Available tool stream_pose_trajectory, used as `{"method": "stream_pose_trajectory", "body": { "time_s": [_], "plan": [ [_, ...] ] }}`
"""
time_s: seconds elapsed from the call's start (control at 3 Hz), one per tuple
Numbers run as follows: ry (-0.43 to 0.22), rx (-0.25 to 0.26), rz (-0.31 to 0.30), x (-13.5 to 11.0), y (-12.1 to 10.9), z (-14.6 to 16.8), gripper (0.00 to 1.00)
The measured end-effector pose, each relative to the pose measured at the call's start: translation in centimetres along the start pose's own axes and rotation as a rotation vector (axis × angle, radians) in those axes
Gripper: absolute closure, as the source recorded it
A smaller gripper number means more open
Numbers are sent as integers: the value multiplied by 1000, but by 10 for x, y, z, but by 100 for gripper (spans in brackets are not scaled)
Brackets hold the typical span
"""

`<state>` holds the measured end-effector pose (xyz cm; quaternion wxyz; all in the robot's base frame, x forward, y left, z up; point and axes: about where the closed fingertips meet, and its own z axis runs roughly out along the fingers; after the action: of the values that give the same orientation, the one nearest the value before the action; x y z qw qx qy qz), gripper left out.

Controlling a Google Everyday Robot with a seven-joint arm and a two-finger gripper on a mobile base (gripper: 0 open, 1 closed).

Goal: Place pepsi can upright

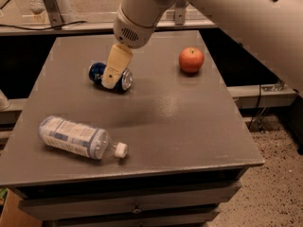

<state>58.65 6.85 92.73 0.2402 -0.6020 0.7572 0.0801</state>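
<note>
The gripper (110, 81), sitting upper left of the frame's centre, is covering the middle of the pepsi can (96, 71), leaving only its two ends showing; whether they are touching is unclear. The arm (227, 8) is running out past the top and right edges. The counter (180, 122) base is being cut off at the bottom edge.

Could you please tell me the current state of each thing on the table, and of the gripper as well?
Pepsi can: lying on its side, not yet upright.
Water bottle: lying on its side, white cap on.
Apple: resting on the table, stem up, apart from the others.
Gripper: overlapping the can in this view; contact unclear.
</note>
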Motion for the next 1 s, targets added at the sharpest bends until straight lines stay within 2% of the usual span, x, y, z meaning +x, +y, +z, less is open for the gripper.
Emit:
{"method": "stream_pose_trajectory", "body": {
  "time_s": [0.67,1.0],
  "plan": [
    [57,-32,61,-18,-17,85,0],
    [85,-46,94,-27,-26,115,0]
  ]
}}
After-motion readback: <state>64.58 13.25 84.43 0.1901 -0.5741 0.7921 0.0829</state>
